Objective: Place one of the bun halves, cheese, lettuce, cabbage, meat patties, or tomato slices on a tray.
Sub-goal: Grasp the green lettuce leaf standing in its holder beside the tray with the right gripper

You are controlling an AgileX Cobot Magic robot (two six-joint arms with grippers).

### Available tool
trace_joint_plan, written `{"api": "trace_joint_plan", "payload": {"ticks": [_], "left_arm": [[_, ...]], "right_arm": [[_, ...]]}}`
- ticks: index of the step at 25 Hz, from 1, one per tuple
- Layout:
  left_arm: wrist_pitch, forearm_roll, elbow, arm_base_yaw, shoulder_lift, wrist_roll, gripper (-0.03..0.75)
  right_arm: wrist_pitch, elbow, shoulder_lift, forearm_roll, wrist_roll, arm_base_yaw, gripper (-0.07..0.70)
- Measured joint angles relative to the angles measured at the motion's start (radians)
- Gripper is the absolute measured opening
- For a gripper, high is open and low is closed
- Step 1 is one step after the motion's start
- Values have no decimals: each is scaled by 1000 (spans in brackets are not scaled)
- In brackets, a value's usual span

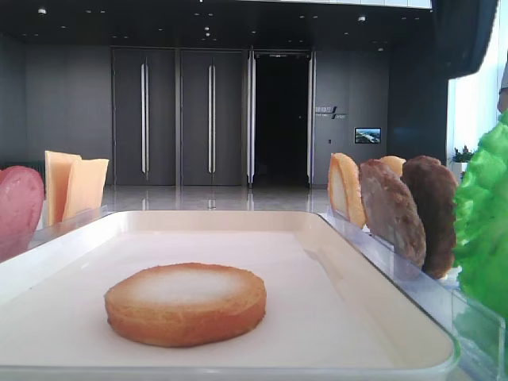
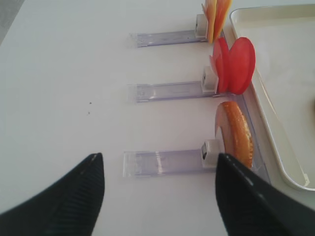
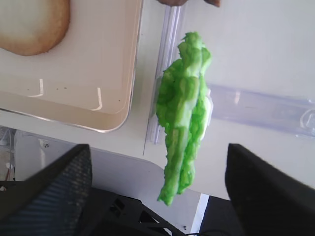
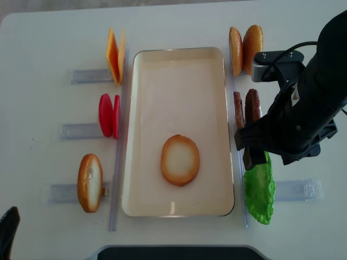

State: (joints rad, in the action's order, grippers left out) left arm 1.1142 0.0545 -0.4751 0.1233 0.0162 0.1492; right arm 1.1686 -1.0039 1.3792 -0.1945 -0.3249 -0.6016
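Note:
One bun half (image 4: 180, 159) lies pale face up on the cream tray (image 4: 211, 81). The green lettuce (image 3: 184, 113) stands on edge in a clear holder right of the tray. My right gripper (image 3: 158, 147) hovers open above it, a finger on either side and well apart from the leaf. Two meat patties (image 4: 252, 105) and two more bun halves (image 4: 245, 49) stand behind the lettuce. On the left stand cheese (image 4: 114, 54), tomato slices (image 4: 108, 115) and another bun half (image 4: 89, 182). My left gripper (image 2: 158, 160) is open and empty near the table's front left. The cabbage is the green lettuce leaf.
Clear plastic holders (image 2: 165, 162) hold the food upright along both long sides of the tray. The right arm (image 4: 303, 108) hangs over the right-hand holders. The green lettuce stands just under the right gripper.

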Motion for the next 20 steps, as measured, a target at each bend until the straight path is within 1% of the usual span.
{"api": "trace_joint_plan", "payload": {"ticks": [20], "left_arm": [[0,0,0,0,0,0,534]], "right_arm": [[-6,7,0,0,8,0,531]]}}
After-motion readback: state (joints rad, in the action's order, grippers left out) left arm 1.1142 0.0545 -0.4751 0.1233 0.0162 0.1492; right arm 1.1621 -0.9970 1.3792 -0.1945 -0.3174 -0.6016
